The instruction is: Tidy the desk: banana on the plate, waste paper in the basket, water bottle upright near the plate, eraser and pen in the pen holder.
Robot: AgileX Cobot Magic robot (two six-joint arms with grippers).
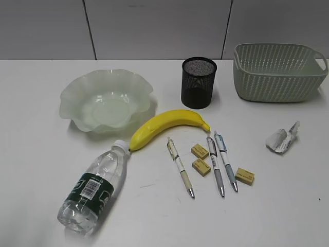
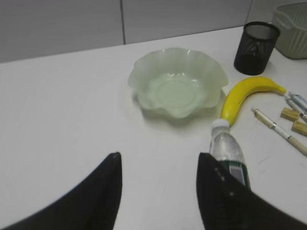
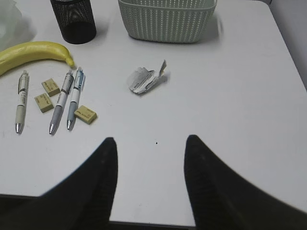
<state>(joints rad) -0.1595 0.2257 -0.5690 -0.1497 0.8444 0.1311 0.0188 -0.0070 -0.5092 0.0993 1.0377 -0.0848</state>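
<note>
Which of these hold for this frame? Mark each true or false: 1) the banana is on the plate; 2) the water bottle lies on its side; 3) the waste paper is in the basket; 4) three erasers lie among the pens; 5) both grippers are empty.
1) False. The banana lies on the desk, beside the empty plate.
2) True. The water bottle lies flat, its cap near the banana's end.
3) False. The waste paper sits on the desk in front of the basket.
4) True. Three erasers lie among three pens.
5) True. The left gripper and right gripper stand open, holding nothing.
</note>
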